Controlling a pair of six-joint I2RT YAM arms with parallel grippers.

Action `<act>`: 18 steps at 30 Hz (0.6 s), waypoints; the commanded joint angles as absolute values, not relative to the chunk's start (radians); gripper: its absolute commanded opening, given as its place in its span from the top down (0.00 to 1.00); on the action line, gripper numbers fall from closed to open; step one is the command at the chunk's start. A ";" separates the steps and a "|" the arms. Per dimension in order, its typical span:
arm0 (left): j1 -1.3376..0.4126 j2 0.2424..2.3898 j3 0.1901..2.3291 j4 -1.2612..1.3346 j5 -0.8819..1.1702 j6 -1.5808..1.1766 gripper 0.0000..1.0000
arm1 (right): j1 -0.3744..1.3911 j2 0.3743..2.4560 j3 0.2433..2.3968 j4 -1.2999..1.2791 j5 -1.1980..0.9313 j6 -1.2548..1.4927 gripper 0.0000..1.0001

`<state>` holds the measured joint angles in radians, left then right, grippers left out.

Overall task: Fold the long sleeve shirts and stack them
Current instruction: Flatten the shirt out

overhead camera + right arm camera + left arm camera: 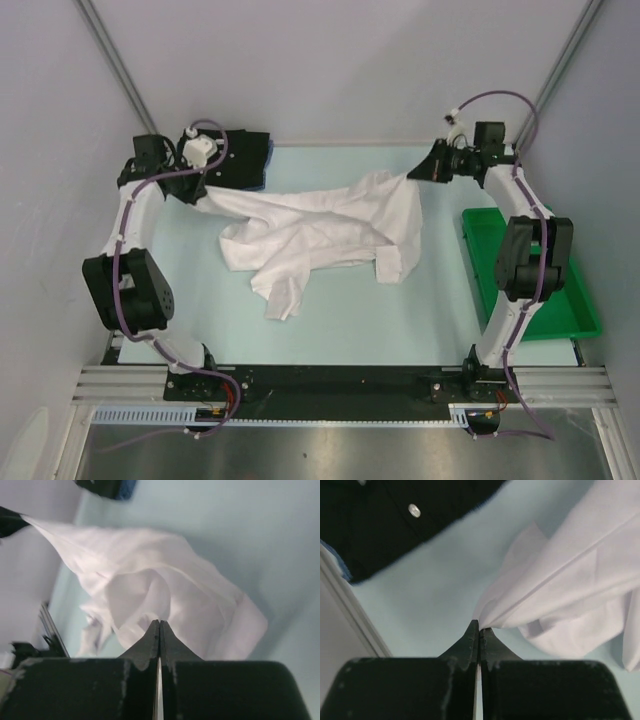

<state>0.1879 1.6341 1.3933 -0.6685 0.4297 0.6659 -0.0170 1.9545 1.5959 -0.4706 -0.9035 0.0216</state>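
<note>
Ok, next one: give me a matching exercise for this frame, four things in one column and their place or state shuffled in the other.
Things:
1. white shirt
2. black shirt
3. green tray
4. left gripper

Places or states:
A. far left corner of the table
B. shut on a shirt edge
C. right side of the table
D. crumpled across the middle of the table

Pairs: 1-D, 2-A, 3-C, 4-B.

Left arm [130,215], right arm [500,325], white links, black joints, purple cables [497,95], left claw [479,627] and right claw [160,625] black, perhaps scuffed.
</note>
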 commanded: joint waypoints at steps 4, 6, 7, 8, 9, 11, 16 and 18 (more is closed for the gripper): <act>0.184 1.747 1.733 -0.701 0.517 0.525 1.00 | -0.080 1.810 1.680 0.173 -0.936 0.762 1.00; 0.184 1.746 1.791 -0.693 0.528 0.525 1.00 | -0.090 1.799 1.713 0.230 -0.888 0.821 1.00; 0.184 1.744 1.810 -0.686 0.529 0.526 1.00 | -0.097 1.792 1.736 0.236 -0.878 0.821 1.00; 0.184 1.741 1.848 -0.684 0.531 0.531 1.00 | -0.100 1.781 1.755 0.232 -0.850 0.798 1.00; 0.183 1.735 1.870 -0.681 0.529 0.541 1.00 | -0.103 1.769 1.769 0.232 -0.830 0.789 1.00; 0.179 1.729 1.940 -0.678 0.523 0.586 1.00 | -0.116 1.738 1.799 0.248 -0.766 0.773 1.00; 0.155 1.669 2.020 -0.622 0.506 0.595 1.00 | -0.149 1.666 1.877 0.238 -0.635 0.677 1.00; 0.135 1.629 1.997 -0.585 0.474 0.604 1.00 | -0.155 1.622 1.879 0.247 -0.602 0.646 1.00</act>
<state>0.1654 1.7386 1.9713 -0.6670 0.4995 0.5766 -0.1287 1.7531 1.8061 0.1516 -0.7380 0.7055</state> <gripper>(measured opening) 0.006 0.009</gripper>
